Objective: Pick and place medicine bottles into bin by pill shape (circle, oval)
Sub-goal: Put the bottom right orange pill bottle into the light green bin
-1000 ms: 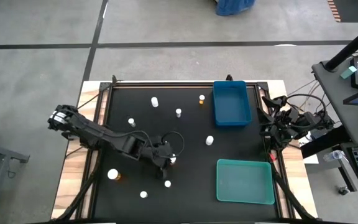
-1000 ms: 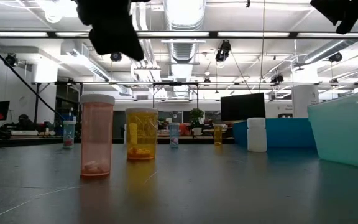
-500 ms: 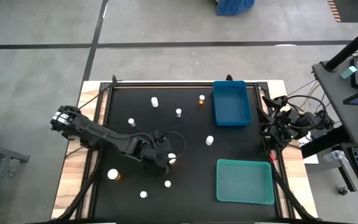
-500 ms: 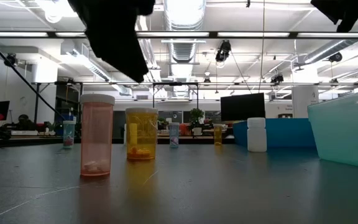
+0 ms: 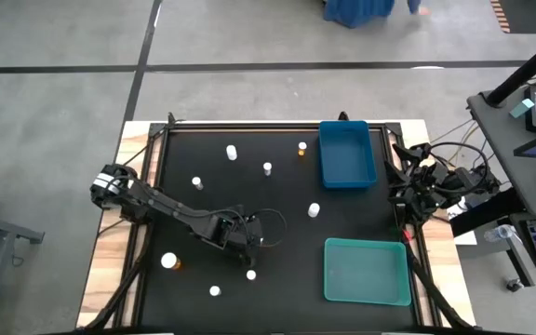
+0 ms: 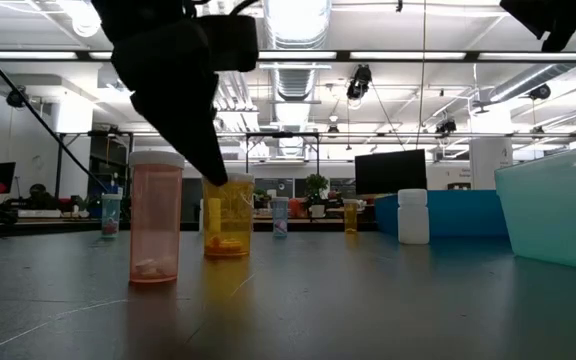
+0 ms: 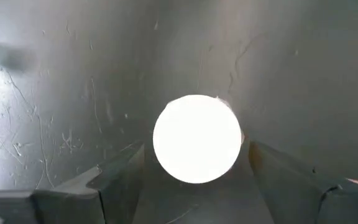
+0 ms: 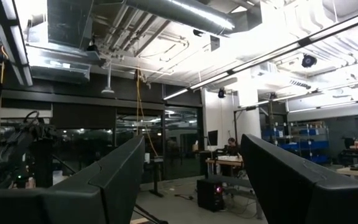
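My left gripper [image 5: 252, 240] points down at the middle of the black table, open over one medicine bottle. In the left wrist view its round white cap [image 7: 196, 139] lies between my two fingers, with a gap on each side. In the low view the gripper's tip [image 6: 213, 165] reaches the top of the amber-yellow bottle [image 6: 228, 220], which stands upright on its base. A pink bottle [image 6: 156, 220] stands beside it. My right gripper [image 8: 191, 186] waits open at the table's right edge [image 5: 408, 181], facing the room.
A blue bin [image 5: 347, 154] stands at the far right and a teal bin [image 5: 368, 272] at the near right. Several other bottles stand about: [image 5: 232, 151], [image 5: 267, 168], [image 5: 314, 210], [image 5: 168, 261], [image 5: 250, 274], [image 5: 214, 291].
My left gripper has gone down and a little toward the table's right edge, and now covers the amber-yellow bottle from above. The bottle has stayed in place.
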Controlling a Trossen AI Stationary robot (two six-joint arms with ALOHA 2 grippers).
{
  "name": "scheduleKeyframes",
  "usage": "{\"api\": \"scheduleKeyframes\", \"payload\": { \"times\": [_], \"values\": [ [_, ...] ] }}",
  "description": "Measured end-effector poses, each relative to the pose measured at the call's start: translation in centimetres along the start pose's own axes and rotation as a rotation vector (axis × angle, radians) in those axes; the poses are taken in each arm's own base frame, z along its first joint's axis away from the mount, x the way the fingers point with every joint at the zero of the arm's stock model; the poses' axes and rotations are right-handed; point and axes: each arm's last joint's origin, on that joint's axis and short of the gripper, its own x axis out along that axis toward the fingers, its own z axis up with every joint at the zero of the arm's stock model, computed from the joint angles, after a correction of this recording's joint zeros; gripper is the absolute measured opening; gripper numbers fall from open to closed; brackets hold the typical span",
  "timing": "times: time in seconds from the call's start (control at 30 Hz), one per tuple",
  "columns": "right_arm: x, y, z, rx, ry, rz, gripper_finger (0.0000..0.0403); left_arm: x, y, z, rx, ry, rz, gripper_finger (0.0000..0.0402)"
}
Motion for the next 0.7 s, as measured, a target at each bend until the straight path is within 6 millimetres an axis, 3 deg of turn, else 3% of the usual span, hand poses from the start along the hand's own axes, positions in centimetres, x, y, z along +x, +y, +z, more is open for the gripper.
{"api": "scheduleKeyframes", "payload": {
  "times": [0.37,0.7],
  "values": [
    [0.0,0.0,0.0,-0.009,0.002,-0.003,0.0258,0.1,-0.3,0.3,-0.014,-0.026,-0.034,0.0267],
    [0.0,0.0,0.0,-0.003,0.002,-0.003,0.0258,2.8,-0.7,-0.3,0.001,0.024,-0.002,0.0257]
  ]
}}
